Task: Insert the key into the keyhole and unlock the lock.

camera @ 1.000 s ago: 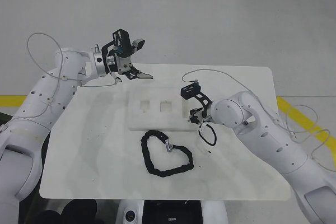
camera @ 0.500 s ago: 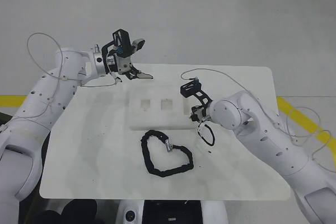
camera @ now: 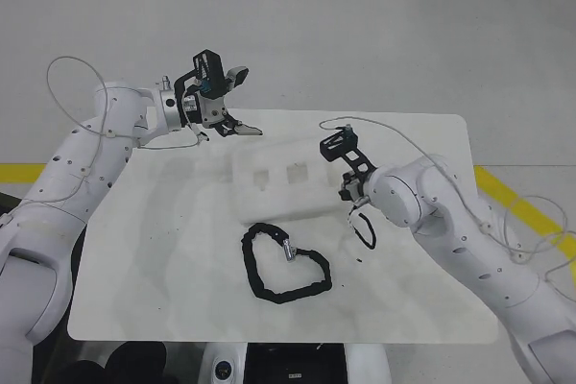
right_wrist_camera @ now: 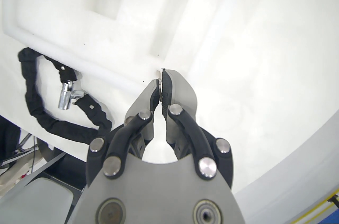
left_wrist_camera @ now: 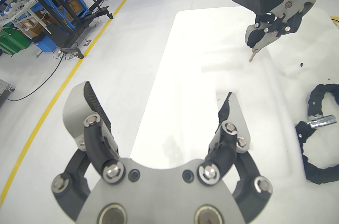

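Observation:
A black fabric-covered chain lock (camera: pixel 280 269) lies in a loop on the white table, its silver lock cylinder (camera: pixel 288 252) at the top of the loop. The right wrist view has that cylinder (right_wrist_camera: pixel 65 97) off to one side, apart from my right gripper (right_wrist_camera: pixel 160 80). This gripper is shut on the key (right_wrist_camera: pixel 160 87), held above the right end of the foam tray (right_wrist_camera: pixel 79 32). From the left wrist view the key (left_wrist_camera: pixel 253 55) points down from the right gripper (left_wrist_camera: pixel 258 44). A black loop (camera: pixel 363 230) dangles under it. My left gripper (left_wrist_camera: pixel 159 100) is open at the table's far left edge.
The white foam tray (camera: pixel 283 192) with rectangular recesses lies between the two arms, just beyond the chain. The table's (camera: pixel 154 269) left side and front right are bare. A yellow floor line (left_wrist_camera: pixel 66 77) runs past the table's far side.
My right gripper has moved to the right with the key. The foam tray has shifted slightly right and turned a little. The left arm and the chain have not moved.

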Controlling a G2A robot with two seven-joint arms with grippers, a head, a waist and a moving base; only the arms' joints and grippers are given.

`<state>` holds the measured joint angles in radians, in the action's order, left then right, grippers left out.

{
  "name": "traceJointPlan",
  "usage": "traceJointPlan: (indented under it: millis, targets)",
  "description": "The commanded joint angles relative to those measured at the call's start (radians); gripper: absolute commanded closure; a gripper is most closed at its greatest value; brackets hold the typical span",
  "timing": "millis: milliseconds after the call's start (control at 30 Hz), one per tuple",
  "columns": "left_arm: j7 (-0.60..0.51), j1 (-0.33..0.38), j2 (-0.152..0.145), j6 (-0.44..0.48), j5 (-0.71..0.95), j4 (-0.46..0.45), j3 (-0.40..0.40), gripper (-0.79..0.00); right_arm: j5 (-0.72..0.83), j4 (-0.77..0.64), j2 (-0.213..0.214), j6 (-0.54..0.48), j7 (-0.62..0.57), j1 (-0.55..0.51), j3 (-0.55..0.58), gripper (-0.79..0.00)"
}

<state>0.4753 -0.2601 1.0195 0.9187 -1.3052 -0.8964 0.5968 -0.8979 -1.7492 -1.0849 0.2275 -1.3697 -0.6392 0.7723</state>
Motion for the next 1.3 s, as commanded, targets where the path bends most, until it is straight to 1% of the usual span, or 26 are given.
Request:
traceJointPlan:
  millis: [0,233,300,367,467,533,800,933,1167,1267]
  targets:
    - [0.0,0.0,0.0,0.0,0.0,0.0,0.0,-0.785,-0.028,0.002,-0.006,-0.007,-0.017,0.011,-0.022,0.0]
    - [0.0,0.0,0.0,0.0,0.0,0.0,0.0,-0.785,-0.079,0.032,-0.04,0.021,-0.049,0.061,-0.084,0.0]
    - [0.0,0.0,0.0,0.0,0.0,0.0,0.0,-0.785,-0.064,0.034,-0.046,0.032,-0.043,0.063,-0.076,0.0]
    - [0.0,0.0,0.0,0.0,0.0,0.0,0.0,-0.785,-0.035,0.032,-0.045,0.047,-0.027,0.053,-0.044,0.0]
    - [0.0,0.0,0.0,0.0,0.0,0.0,0.0,-0.785,0.048,0.022,-0.033,0.021,0.02,0.008,0.035,0.0]
    - [0.0,0.0,0.0,0.0,0.0,0.0,0.0,-0.785,0.107,0.012,-0.021,-0.019,0.055,-0.033,0.098,0.0]
    - [0.0,0.0,0.0,0.0,0.0,0.0,0.0,-0.785,0.317,-0.022,0.031,-0.23,0.187,-0.221,0.368,0.0]
    - [0.0,0.0,0.0,0.0,0.0,0.0,0.0,-0.785,0.372,-0.044,0.051,-0.297,0.224,-0.299,0.481,0.0]
    - [0.0,0.0,0.0,0.0,0.0,0.0,0.0,-0.785,0.521,-0.04,0.072,-0.437,0.327,-0.402,0.647,0.0]
    - [0.0,0.0,0.0,0.0,0.0,0.0,0.0,-0.785,0.561,-0.036,0.078,-0.472,0.366,-0.438,0.707,0.0]
